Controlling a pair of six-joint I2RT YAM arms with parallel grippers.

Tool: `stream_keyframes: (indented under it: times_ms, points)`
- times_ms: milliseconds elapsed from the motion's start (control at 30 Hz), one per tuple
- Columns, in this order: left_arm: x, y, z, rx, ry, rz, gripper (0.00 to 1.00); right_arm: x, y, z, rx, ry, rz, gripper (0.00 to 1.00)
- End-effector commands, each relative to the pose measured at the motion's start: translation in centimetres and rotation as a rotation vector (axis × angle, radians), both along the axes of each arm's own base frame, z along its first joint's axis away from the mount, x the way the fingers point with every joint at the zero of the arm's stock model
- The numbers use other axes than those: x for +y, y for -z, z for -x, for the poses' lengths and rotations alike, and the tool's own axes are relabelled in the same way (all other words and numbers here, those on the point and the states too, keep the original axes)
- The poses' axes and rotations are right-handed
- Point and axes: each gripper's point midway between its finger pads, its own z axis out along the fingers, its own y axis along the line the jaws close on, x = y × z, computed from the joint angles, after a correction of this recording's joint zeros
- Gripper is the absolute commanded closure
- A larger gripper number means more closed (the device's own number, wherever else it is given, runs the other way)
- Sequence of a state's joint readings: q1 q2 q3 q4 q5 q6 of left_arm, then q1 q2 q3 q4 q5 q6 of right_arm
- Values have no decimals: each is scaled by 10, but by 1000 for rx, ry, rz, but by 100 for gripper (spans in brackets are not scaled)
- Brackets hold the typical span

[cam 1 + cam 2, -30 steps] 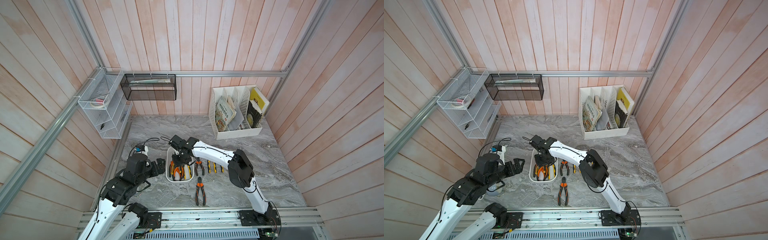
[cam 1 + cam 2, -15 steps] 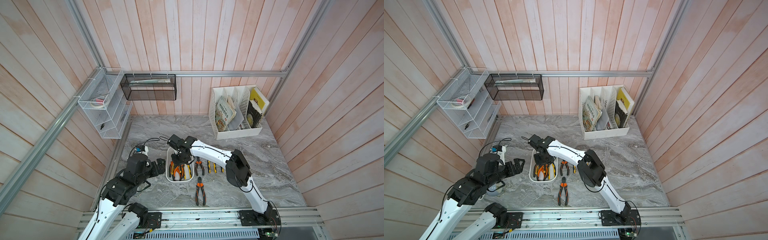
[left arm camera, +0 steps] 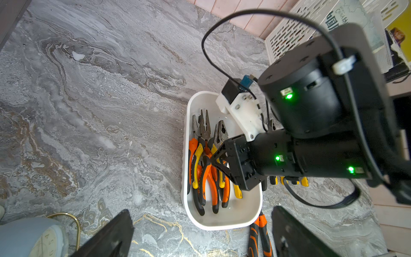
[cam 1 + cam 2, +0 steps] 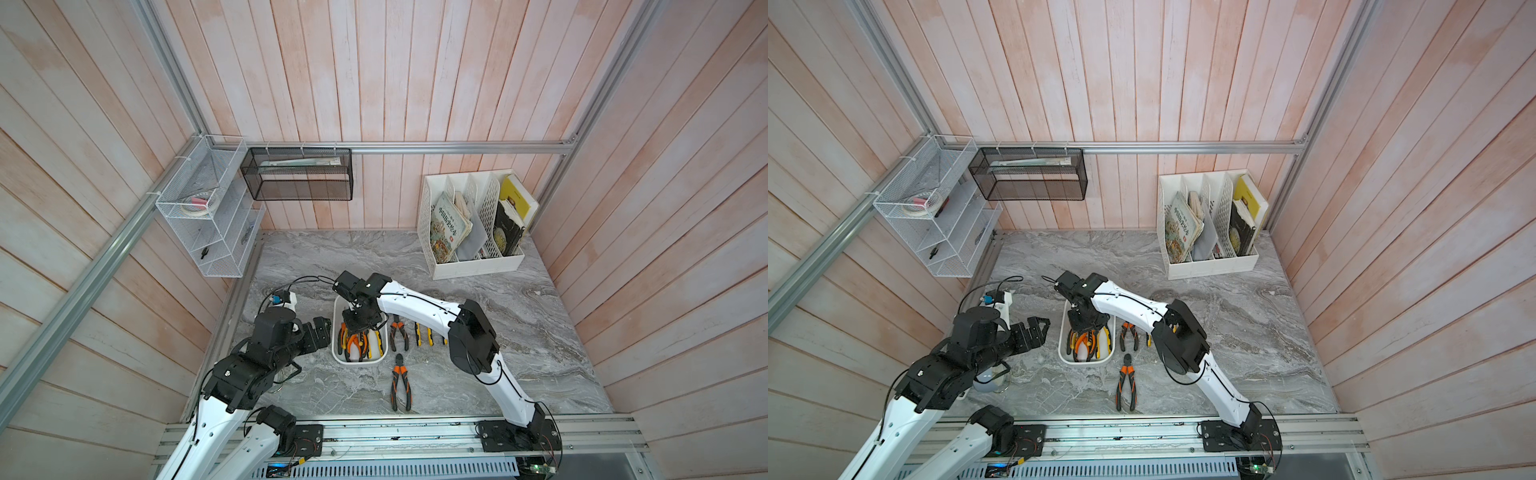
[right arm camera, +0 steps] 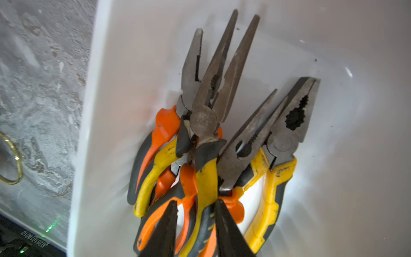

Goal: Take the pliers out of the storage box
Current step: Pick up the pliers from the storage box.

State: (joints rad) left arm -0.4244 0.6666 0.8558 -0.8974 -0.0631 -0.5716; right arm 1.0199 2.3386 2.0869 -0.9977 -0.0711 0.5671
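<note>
The storage box (image 4: 359, 362) (image 4: 1086, 361) is a small white tub near the table's front, holding several pliers (image 3: 205, 178) (image 5: 206, 111) with orange-and-black or yellow-and-black handles. My right gripper (image 4: 358, 328) (image 5: 196, 207) reaches down into the box. Its two fingers are still part open around a yellow-and-black handle and an orange one lying side by side in the pile. My left gripper (image 4: 1038, 328) (image 3: 200, 240) hovers open just left of the box, holding nothing. More pliers lie on the table: an orange-handled pair (image 4: 401, 388) in front of the box and others (image 4: 399, 334) to its right.
A white perforated file holder with books (image 4: 473, 266) stands at the back right. A white wire rack (image 4: 208, 232) and a black mesh basket (image 4: 299, 174) hang on the walls at the back left. A small clock with a gold stand (image 3: 33, 238) sits under my left arm.
The right arm's elbow has shifted slightly left while its gripper stays down in the box around the handles. The left arm has not moved.
</note>
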Motion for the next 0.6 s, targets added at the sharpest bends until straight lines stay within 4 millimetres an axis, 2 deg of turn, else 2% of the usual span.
stream_keyframes:
  times_ms: [0,367,567]
  points:
    - [1,4,-3,-3,-5,-9,0,-1,12,5,17,-20,36,69]
    - [0,5,-3,3,0,-12,0,-2,19,1,16,-19,45,69]
    - [0,6,-3,7,-1,-15,0,0,13,-1,7,-10,32,79]
